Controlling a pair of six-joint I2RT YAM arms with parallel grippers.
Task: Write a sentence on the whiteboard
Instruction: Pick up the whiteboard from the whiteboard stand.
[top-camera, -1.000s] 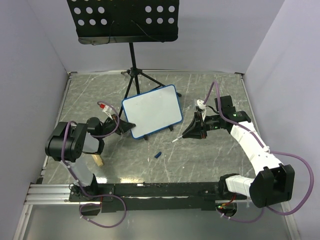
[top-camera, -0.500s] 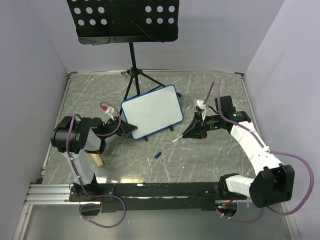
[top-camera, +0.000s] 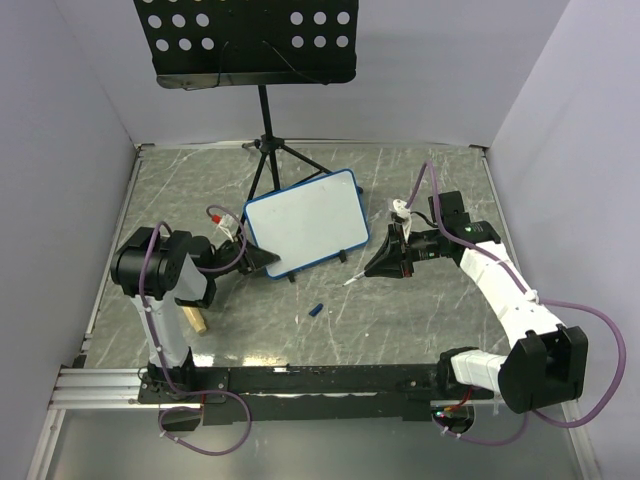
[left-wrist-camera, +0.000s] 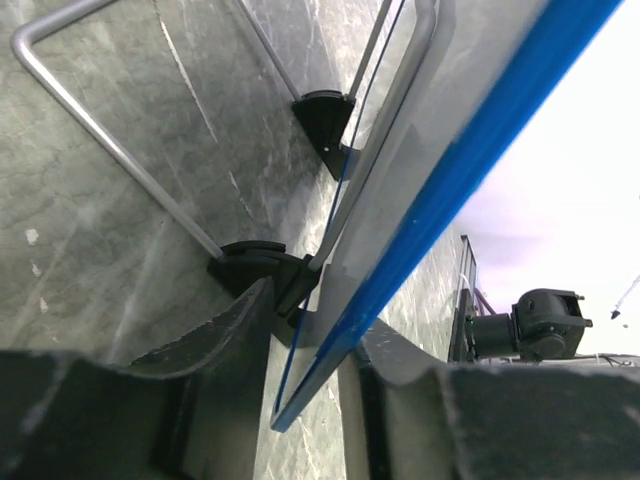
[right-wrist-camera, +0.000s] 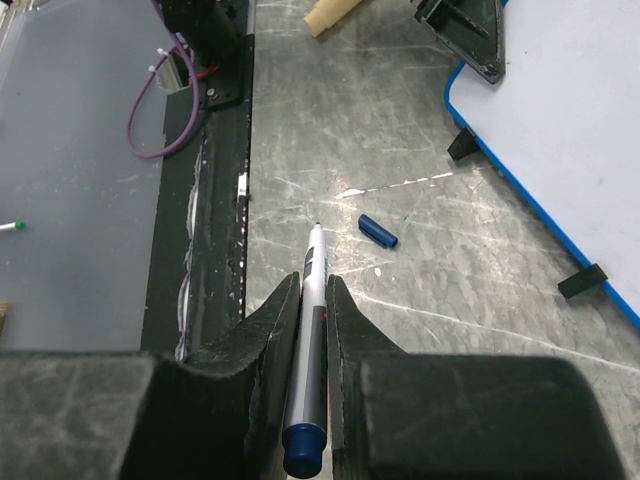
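1. Whiteboard sits mid-surface, propped tilted on its black feet and a wire stand behind. Its face is towards the arms, and no lettering shows on it.
2. It looks light and stiff: a thin panel in a blue frame. Expect it to skid or tip back when you press on it, since the grey surface looks smooth.
3. Hold it by the frame edge or a corner, never the glossy face. That face is slick and is your writing area.
4. Left tool is at the lower left corner with its jaws either side of the frame. You can't tell whether they actually pinch it, so check before you write.
5. Right tool is clamped on the marker, uncapped, tip pointing out, just right of the board and not touching it.
6. The marker barrel is slim and smooth and may slip or twist in the jaws, so use light strokes.
7. The blue cap lies loose in front of the board. Avoid it.
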